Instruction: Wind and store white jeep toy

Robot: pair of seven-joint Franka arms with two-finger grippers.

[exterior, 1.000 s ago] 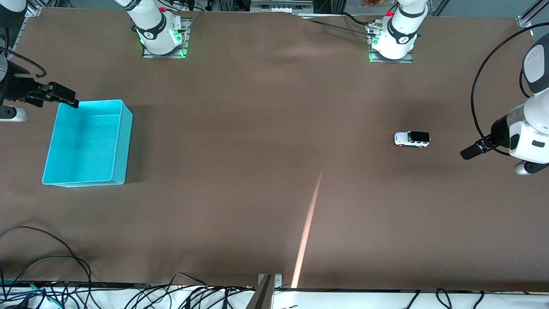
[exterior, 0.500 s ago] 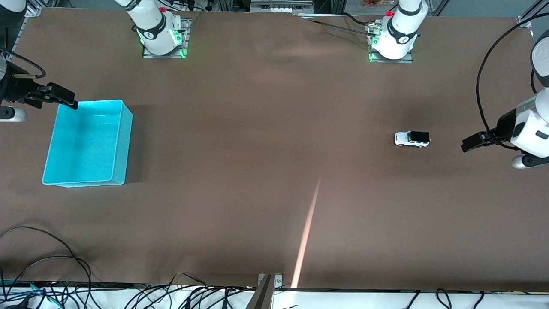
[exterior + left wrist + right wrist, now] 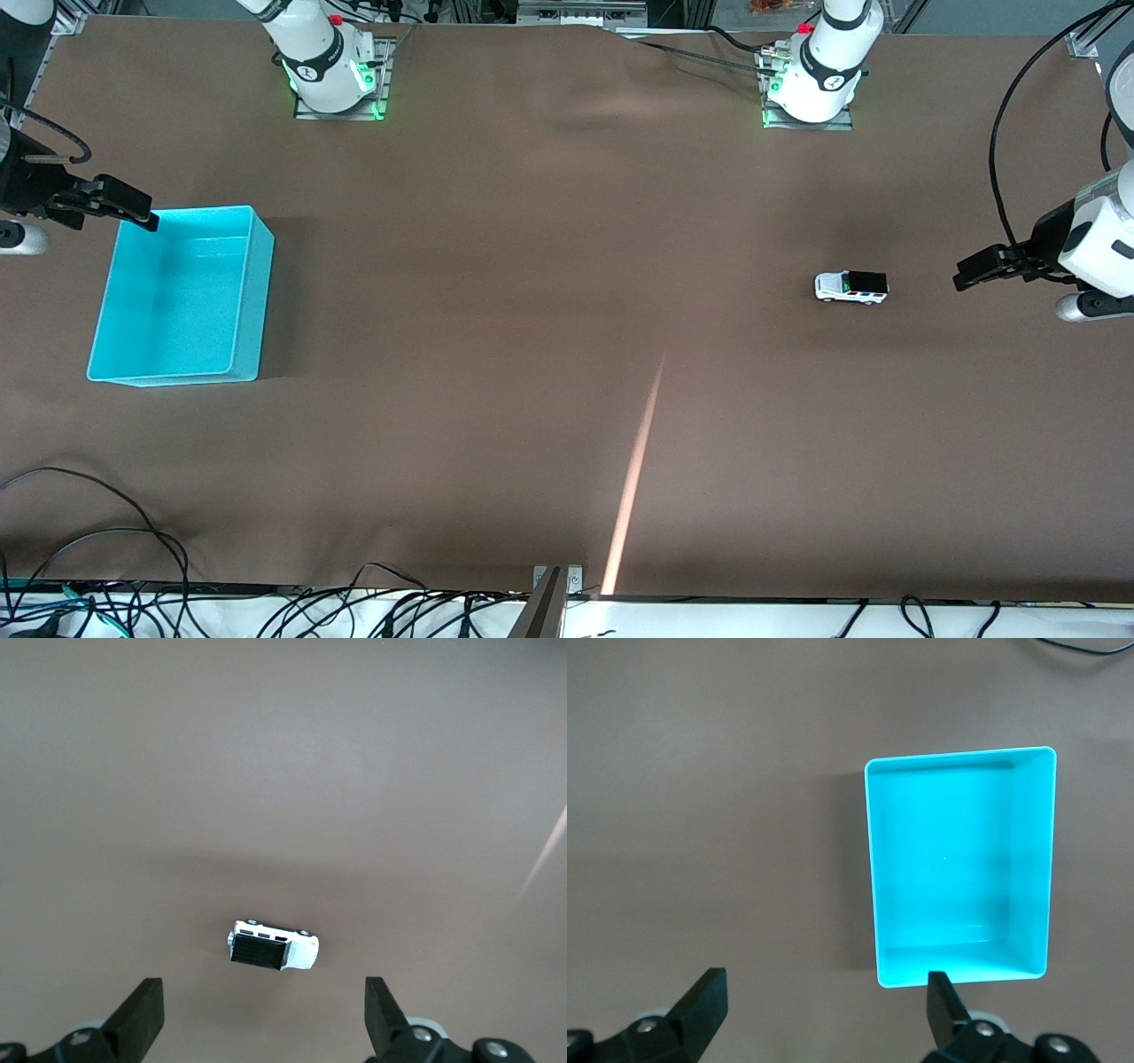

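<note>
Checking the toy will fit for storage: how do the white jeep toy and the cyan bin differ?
The white jeep toy is tiny; the cyan bin is far larger. The jeep is white with a black roof; the bin is plain cyan. The jeep sits toward the left arm's end of the table, the bin toward the right arm's. Both rest untouched on the table.

Even overhead light, moderately bright; frames sharp throughout. A narrow pale streak of light crosses the brown worktop toward the front camera's edge. Soft shadow beside the cyan bin and around the toy car. Green glow at both arm bases.
</note>
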